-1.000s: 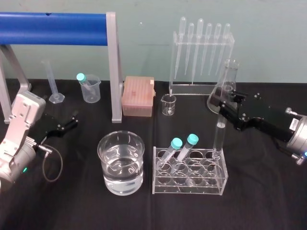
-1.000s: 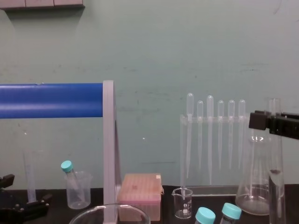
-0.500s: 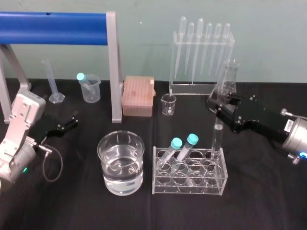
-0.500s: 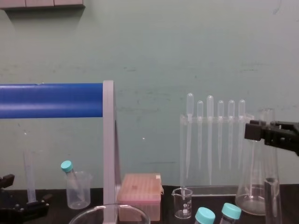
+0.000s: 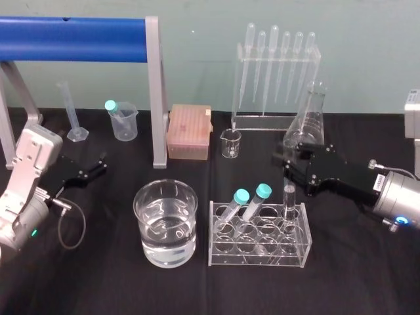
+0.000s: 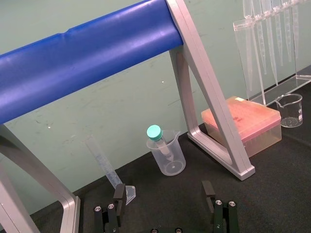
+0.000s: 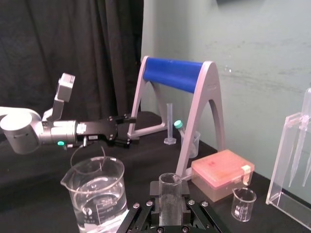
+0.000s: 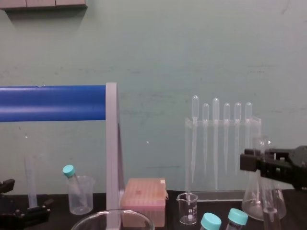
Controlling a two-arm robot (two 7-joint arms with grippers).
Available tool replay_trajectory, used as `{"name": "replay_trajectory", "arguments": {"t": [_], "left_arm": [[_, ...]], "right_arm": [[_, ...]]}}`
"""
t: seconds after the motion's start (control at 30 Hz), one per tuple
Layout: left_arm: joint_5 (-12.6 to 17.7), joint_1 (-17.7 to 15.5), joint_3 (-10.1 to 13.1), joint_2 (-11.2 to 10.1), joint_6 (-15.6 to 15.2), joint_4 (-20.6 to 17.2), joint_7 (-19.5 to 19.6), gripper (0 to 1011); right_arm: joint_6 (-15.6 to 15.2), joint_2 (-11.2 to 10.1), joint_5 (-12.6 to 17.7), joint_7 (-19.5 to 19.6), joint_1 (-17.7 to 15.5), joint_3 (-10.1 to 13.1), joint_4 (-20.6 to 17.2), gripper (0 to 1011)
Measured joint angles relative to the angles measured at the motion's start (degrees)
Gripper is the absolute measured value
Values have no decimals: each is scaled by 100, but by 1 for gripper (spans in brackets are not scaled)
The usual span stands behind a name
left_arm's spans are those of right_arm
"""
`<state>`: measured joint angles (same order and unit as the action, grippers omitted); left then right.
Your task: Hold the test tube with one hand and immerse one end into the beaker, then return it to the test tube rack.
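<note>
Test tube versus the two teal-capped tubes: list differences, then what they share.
The test tube has no cap; the capped tubes wear teal caps. The test tube stands upright; the capped tubes lean. The right gripper grips the test tube; the capped tubes stand free. All sit in the rack. The left gripper idles far left.

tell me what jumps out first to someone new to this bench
The right gripper draws the eye first: its fingers are shut on the test tube, upright at the back right of the clear rack beside two teal-capped tubes. Left of it sits the wide beaker, part full of clear liquid; a big blue bar spans the back left, and the left gripper rests open at far left.
</note>
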<state>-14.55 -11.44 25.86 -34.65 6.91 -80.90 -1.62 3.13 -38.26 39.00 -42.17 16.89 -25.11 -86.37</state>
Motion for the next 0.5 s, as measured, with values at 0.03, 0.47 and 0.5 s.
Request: {"name": "replay_trajectory", "arguments": {"t": [0.03,0.47,0.5], "left_arm": [[0,0,0,0,0,0,0,1000],[0,0,0,0,0,0,0,1000],[0,0,0,0,0,0,0,1000]], "right_arm": [[-3,1,-31,-10,11,-22,26,228],[101,144,-142,-173,118,-162,417,228],[101,152,-148,-184,127,-171,434,228]]}}
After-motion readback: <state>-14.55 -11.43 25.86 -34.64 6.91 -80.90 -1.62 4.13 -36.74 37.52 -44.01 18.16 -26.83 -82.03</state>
